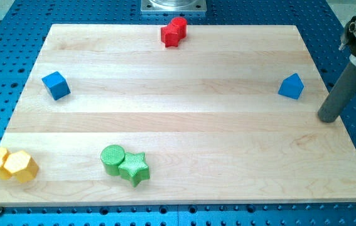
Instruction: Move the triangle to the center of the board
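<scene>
The blue triangle (291,86) sits near the board's (178,75) right edge with my tip (328,118), a bare rod grasping nothing, just to its right and nearer, so an off-centre push risks spinning it aside.
</scene>
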`<state>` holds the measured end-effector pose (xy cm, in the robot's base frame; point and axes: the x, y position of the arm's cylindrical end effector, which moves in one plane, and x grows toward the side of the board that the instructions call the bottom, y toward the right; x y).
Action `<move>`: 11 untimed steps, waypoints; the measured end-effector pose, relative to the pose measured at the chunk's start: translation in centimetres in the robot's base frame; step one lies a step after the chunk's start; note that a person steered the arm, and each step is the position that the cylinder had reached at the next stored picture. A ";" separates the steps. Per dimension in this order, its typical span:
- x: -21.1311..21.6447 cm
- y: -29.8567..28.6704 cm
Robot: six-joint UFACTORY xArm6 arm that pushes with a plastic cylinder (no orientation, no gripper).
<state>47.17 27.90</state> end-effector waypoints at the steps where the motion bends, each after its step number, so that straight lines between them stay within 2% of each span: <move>1: -0.1 0.0; 3: -6.3 0.0; 4: -7.9 -3.1; 6: -7.2 -3.7; 8: -6.7 -10.9; 9: -3.6 -13.0; 11: -5.3 -23.6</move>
